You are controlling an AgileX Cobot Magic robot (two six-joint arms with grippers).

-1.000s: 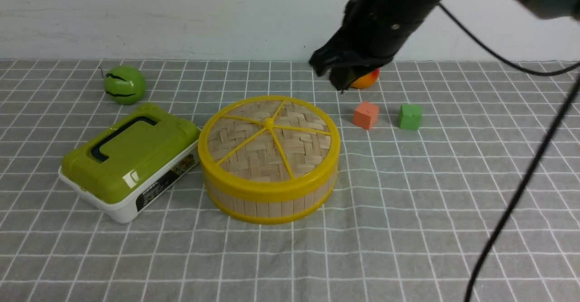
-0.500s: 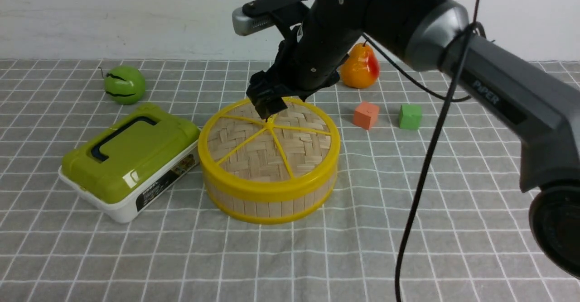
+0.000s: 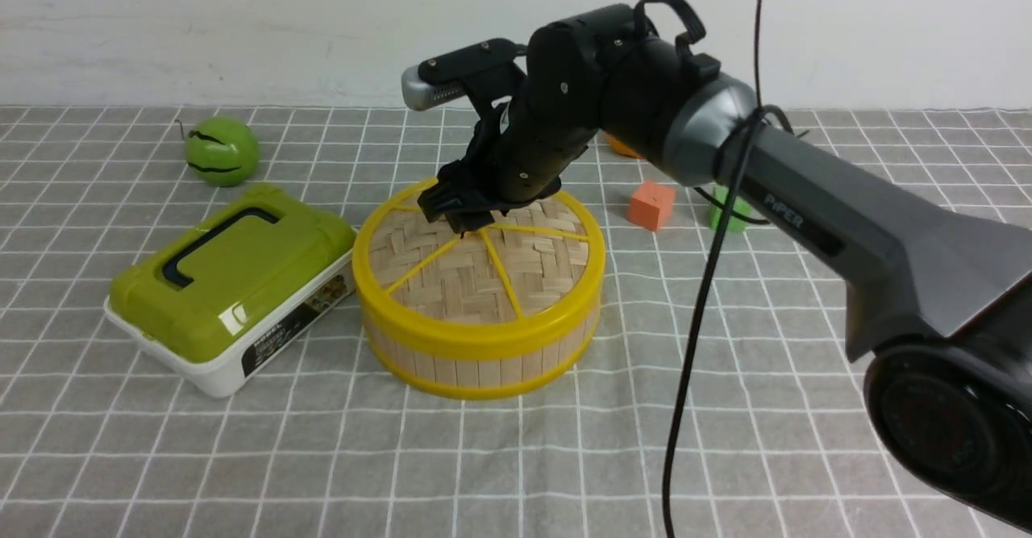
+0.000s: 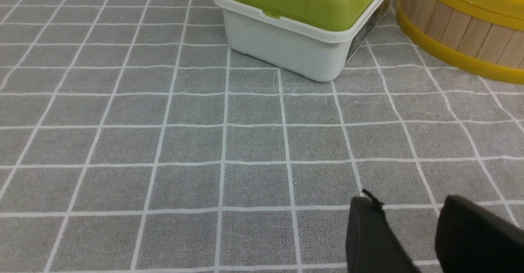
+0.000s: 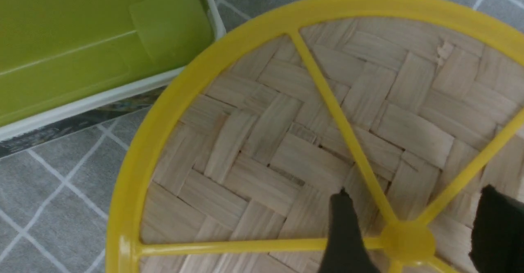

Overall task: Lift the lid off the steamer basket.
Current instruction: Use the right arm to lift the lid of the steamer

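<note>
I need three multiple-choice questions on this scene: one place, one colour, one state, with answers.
1. The green box stands on which side of the steamer basket? A the robot's left B the robot's right C behind
2. The lid has a rim of which colour? A white B yellow C green
3. The right gripper is: A shut on the rim B open, astride the hub C far from the lid

Answers: 1 A, the front view shows it there. 2 B, the front view shows a yellow ring. 3 B, the right wrist view shows the hub in its open gap.
</note>
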